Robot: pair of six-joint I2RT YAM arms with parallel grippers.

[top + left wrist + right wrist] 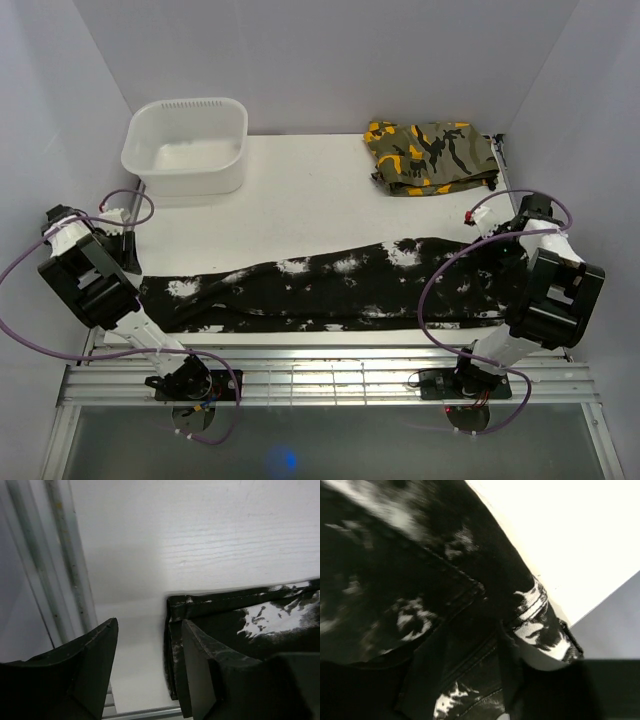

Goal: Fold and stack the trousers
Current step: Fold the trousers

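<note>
Trousers (330, 285) lie stretched flat across the near half of the table (320, 190), a long black band with white splotches. The leg end is on my left and the wider waist end on my right. They look doubled lengthwise, one leg over the other.

Left pincer (150, 627) is released, fingers well apart, low over the table at the leg end. The hemmed edge lies just beside my right-hand finger (200, 665). The gap itself is mostly over bare white tabletop, so nothing is held.

Right pincer (470, 645) sits close above the waist end, fingers spread, with a stitched seam and splotched cloth showing in the gap. This view is dark and blurred. I cannot tell whether the tips touch the cloth, but they are not closed on it.

Far side of the table: white tub (185, 145) at back left, folded camo garment (430, 155) at back right, both well apart from the trousers.
</note>
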